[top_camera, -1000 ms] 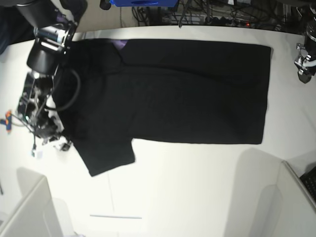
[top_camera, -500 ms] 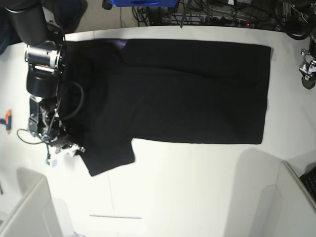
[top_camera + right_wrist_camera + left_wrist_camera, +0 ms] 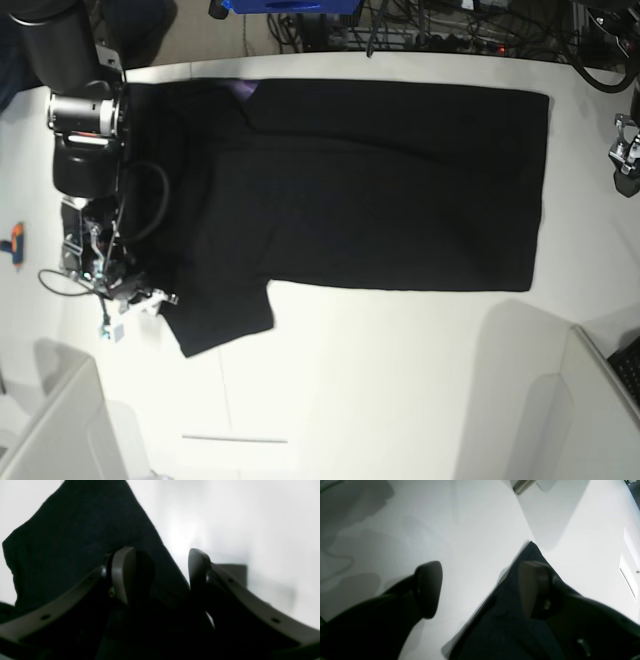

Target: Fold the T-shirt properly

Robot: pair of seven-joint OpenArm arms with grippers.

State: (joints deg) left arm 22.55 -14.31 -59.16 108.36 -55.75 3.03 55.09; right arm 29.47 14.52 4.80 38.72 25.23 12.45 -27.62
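Cloth first: large black short-sleeved T-shirt (image 3: 380,190) spread flat on white worktop (image 3: 400,380), plain side up, thin sliver of purple (image 3: 243,90) showing at the neck end; one short sleeve (image 3: 225,315) sticking out toward the near edge.

Left jaws standing wide apart, nothing between them; seen from the left wrist, one dark pad (image 3: 428,587) over bare worktop (image 3: 475,530), the other pad (image 3: 532,590) in front of a pointed corner of the T-shirt (image 3: 495,620); cloth edge running up between the two pads, corner tip just beyond the second one; no cloth pinched. In the base view, left arm's end (image 3: 628,160) off to the side of the T-shirt's straight hem, apart from it.

Right jaws also parted, moderately wide, gripping nothing visible; from the right wrist, grey pad (image 3: 122,575) in front of black cloth (image 3: 75,542), opposite pad (image 3: 197,567) against bright worktop (image 3: 250,517); slanted cloth edge passing behind the gap between them; contact with the cloth not possible to tell. In the base view, right arm's end (image 3: 110,285) just beside the sleeve end of the T-shirt, cables looped around it.
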